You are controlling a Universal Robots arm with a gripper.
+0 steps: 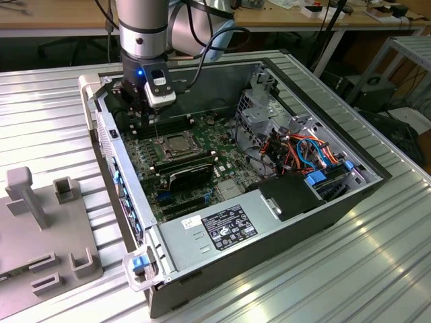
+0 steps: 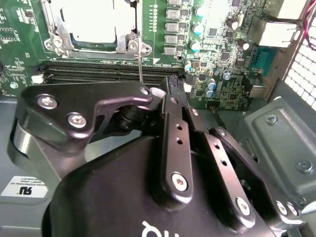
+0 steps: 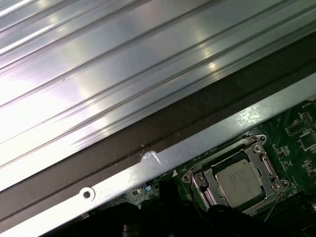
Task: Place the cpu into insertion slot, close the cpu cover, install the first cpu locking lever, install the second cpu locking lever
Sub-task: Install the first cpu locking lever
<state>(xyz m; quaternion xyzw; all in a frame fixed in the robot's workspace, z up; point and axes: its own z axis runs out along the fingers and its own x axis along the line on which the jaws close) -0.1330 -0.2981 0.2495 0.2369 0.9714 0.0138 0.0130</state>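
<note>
**A:** Where is the cpu [image 2: 96, 19]?

**B:** It sits flat in the insertion slot [image 3: 221, 162], and the cpu cover [image 3: 261, 157] lies down around it. In the exterior view that spot is inside the open case [image 1: 316, 195], in the upper half of the frame toward the exterior view's left.

**A:** How will it handle?

**B:** I'd judge it light, rigid and delicate on its underside, so it should be held by the edges only. Nothing is in hand now. A locking lever [image 2: 139, 66] is a thin wire that looks stiff, springy and probably slippery, and is best held near its free end.

**A:** And the gripper [image 2: 147, 93]?

**B:** It is drawn narrow and empty beside the wire, just above a corner of the socket.

**A:** What is hard to make out?

**B:** The gripper's own body hides much of the green board [image 2: 217, 89]. I can't pick out a second lever, and I can't tell whether the cover is fully clamped. The memory slots [image 2: 98, 74] run between the socket and the gripper.
</note>
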